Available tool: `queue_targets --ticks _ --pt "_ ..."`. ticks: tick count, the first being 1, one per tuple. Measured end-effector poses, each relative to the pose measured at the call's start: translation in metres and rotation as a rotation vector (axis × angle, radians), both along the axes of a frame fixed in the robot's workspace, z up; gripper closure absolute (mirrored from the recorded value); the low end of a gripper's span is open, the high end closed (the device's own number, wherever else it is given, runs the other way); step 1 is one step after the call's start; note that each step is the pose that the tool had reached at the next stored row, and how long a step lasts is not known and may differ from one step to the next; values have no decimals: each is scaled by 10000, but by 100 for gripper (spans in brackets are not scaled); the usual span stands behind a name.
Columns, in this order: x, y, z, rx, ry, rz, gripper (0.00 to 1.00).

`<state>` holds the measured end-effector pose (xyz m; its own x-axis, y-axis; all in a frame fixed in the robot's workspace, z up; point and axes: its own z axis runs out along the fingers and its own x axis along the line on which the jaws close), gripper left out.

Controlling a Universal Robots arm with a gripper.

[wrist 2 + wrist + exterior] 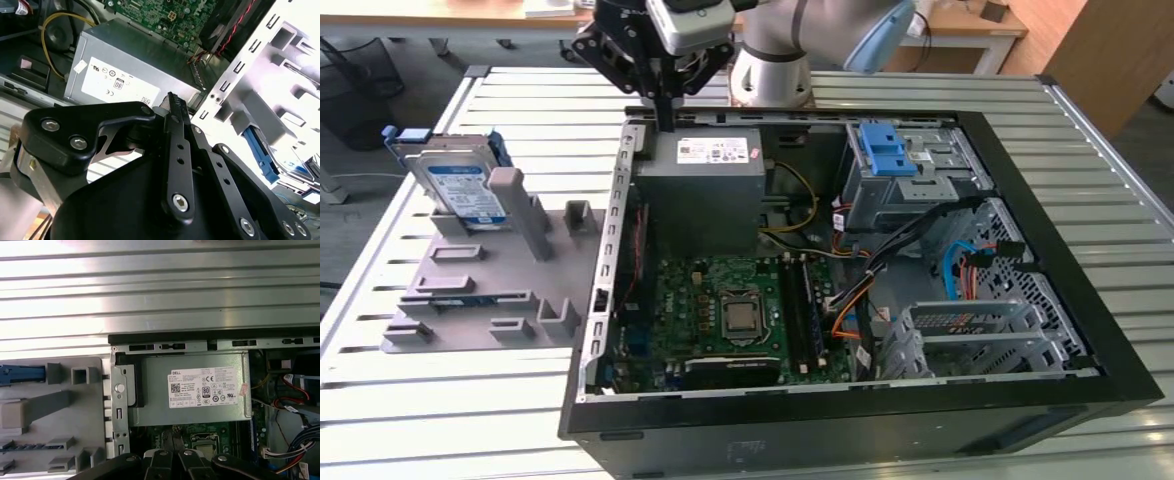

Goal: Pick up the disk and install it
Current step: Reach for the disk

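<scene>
Fingers [178, 150] pressed together, empty, near the power supply [700, 195]; the disk [464, 190], well apart from it, seems stiff, dense, fragile: I'd pinch its blue-bracketed edges.

my arm [774, 55]: bent over, wrist turned down | my claw [670, 120]: pointing straight down | fingers [178, 145]: pressed together, gripping nothing
</scene>
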<state>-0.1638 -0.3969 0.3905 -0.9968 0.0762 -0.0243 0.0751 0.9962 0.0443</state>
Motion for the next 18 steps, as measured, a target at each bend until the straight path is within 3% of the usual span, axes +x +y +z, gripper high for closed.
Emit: queue_targets --ticks 6,13,18 --pt "-23 11 -7 -23 81 70 89" --pt "-71 16 -16 -35 85 520 89" --pt "-123 32 -20 -148 87 619 89"
